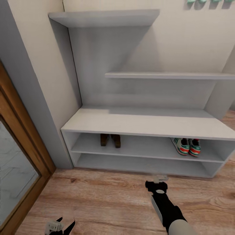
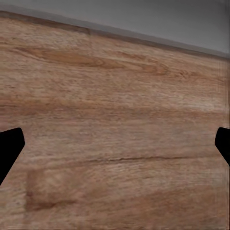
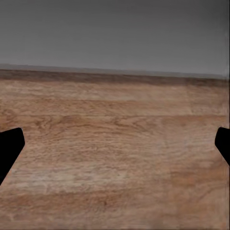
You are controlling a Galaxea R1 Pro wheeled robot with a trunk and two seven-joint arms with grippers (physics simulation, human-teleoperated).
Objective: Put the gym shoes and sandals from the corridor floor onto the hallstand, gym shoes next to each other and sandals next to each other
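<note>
The pale-grey hallstand (image 1: 147, 122) stands against the wall ahead. In its upper shelf slot, the two brown sandals (image 1: 110, 140) sit side by side toward the left. The two gym shoes (image 1: 186, 146) sit side by side toward the right of the same slot. My right gripper (image 1: 160, 179) hangs low over the corridor floor (image 1: 107, 199) just in front of the rack, open and empty (image 3: 115, 148). My left gripper (image 1: 62, 225) is near the view's bottom edge, over bare planks. It is open too, fingers (image 2: 9, 146) wide apart with nothing between them.
A wooden door frame with a glass panel (image 1: 19, 156) runs along the left, beside a grey wall strip (image 1: 29, 88). The bench top and the two stepped upper shelves (image 1: 169, 75) are bare. Green hooks (image 1: 209, 1) hang on the wall at top right.
</note>
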